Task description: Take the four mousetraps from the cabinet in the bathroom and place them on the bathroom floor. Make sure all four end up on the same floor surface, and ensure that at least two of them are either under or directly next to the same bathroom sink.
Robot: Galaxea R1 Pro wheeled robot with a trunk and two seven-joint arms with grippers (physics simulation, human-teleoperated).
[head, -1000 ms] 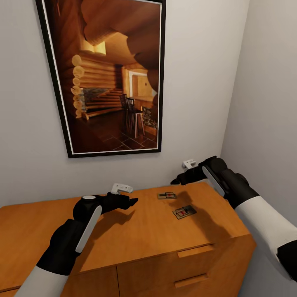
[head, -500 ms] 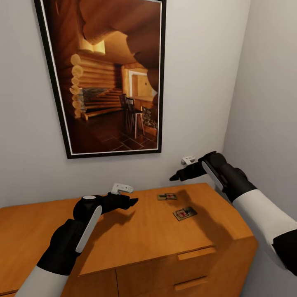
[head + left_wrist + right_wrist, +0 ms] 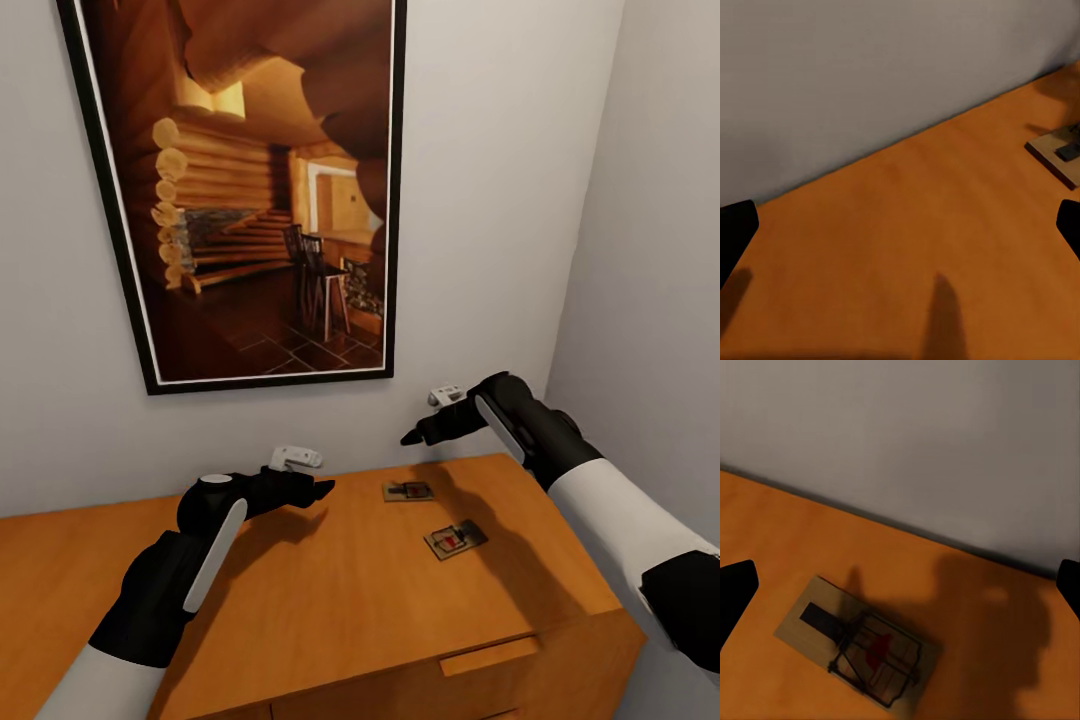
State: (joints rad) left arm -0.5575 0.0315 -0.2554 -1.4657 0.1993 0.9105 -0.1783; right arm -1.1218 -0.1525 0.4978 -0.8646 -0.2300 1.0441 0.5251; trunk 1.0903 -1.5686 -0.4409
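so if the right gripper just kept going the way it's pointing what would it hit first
Probably the mousetrap nearer the wall on the cabinet top: the right wrist view looks at a slant, with it low in the picture. The right gripper hangs open above it; depth is unclear.

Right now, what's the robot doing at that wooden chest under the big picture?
It is reaching for mousetraps. Two mousetraps, one nearer the wall and one nearer the front, lie on top of the cabinet. The right gripper hangs open above the one by the wall, holding nothing. The left gripper hovers open over the bare cabinet top, also empty. Neither trap is picked up yet.
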